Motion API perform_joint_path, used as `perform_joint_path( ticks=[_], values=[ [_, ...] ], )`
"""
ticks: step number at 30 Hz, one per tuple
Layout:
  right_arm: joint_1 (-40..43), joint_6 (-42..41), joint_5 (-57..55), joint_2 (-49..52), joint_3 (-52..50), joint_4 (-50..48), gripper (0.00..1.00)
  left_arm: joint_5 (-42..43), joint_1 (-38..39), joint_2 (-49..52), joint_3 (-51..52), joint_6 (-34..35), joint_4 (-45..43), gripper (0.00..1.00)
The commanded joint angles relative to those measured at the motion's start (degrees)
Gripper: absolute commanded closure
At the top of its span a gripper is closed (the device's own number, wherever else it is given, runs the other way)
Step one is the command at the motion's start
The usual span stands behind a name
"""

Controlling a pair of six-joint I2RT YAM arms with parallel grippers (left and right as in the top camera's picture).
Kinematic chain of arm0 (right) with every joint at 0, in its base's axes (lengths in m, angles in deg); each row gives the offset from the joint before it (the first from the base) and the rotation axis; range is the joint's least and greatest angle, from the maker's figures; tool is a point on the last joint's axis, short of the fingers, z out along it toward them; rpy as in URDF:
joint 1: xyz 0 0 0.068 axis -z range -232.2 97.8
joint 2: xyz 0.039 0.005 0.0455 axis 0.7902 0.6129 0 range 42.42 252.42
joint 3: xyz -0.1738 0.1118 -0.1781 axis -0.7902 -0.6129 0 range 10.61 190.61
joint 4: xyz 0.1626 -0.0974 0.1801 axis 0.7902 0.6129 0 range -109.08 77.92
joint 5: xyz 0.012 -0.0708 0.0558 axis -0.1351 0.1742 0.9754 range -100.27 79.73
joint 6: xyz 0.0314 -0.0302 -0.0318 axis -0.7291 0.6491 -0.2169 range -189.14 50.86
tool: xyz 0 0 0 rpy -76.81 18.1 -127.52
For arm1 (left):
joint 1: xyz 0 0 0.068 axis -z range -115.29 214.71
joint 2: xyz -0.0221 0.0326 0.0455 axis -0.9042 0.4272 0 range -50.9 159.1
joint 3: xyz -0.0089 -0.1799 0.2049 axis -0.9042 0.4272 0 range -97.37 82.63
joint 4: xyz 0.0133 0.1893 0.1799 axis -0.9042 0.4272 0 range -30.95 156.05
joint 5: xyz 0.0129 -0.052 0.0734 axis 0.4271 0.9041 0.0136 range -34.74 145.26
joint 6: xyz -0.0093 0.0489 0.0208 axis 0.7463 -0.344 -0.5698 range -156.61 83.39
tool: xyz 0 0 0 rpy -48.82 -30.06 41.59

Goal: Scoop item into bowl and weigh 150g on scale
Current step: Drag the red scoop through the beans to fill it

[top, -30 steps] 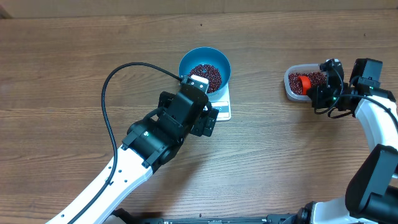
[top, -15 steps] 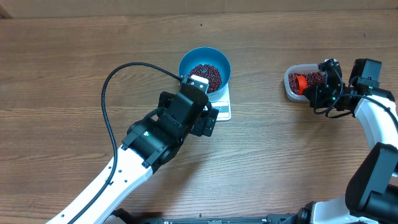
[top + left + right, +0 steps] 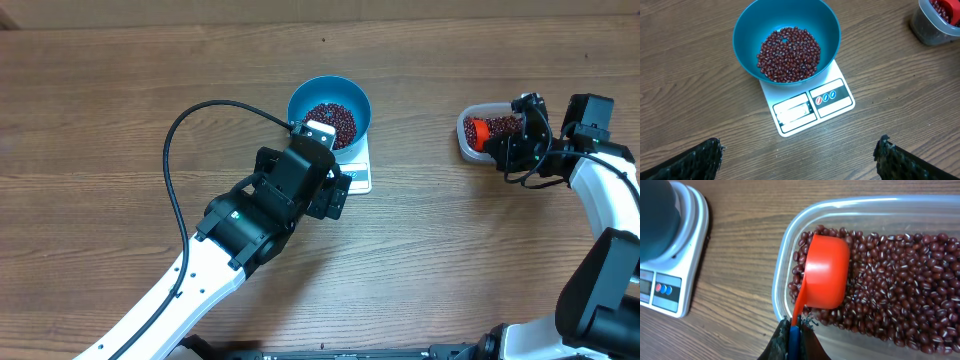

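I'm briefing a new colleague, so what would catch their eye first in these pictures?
The blue bowl, part-filled with dark red beans, sitting on the white scale at mid-table. Then the red scoop among beans in the clear tub to the right, its handle pinched by the right end effector.

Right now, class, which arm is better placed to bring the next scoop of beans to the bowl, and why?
Right. The right claw is shut on the handle of the red scoop, which lies among beans in the tub. The left claw hangs open and empty before the scale.
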Motion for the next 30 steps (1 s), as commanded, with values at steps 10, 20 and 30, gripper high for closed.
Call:
perform_joint_path(
  ticks=[10,20,30],
  values=[
    [-0.52,-8.87,1.64,0.59,0.11,-1.84,0.96,-0.79,0.00,-0.83,0.15,0.39,-0.15,0.00],
    [-0.52,-12.72,0.44,1.64,0.11,-1.84,0.96,-0.79,0.00,-0.83,0.15,0.37,-0.15,0.00],
    [1.49,-17.62,0.72,3.50,0.11,-2.36,0.96,-0.79,0.00,-0.83,0.15,0.37,-0.15,0.00]
  ],
)
